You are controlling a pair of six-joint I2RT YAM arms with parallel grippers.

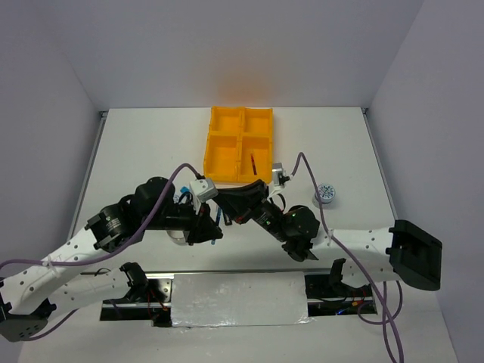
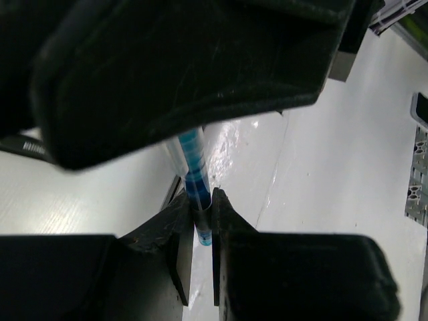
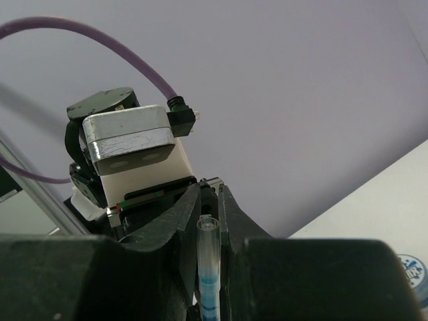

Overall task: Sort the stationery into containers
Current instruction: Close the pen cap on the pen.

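A thin teal pen (image 2: 194,160) with a clear cap (image 3: 208,231) is held off the table between both arms. In the left wrist view my left gripper (image 2: 202,200) is shut on its lower end. In the right wrist view my right gripper (image 3: 208,194) is shut on the capped end. The two grippers meet tip to tip, left (image 1: 210,227) and right (image 1: 233,206), just in front of the yellow-orange tray (image 1: 219,162). A dark red pen (image 1: 252,161) lies in the tray's near right compartment. One blue-white roll (image 1: 327,193) sits on the table to the right.
White walls close in the table on three sides. The tray's other compartments look bare. A purple cable (image 1: 306,170) arcs over the right arm. The left wrist camera housing (image 3: 134,144) sits right behind the right gripper's fingertips.
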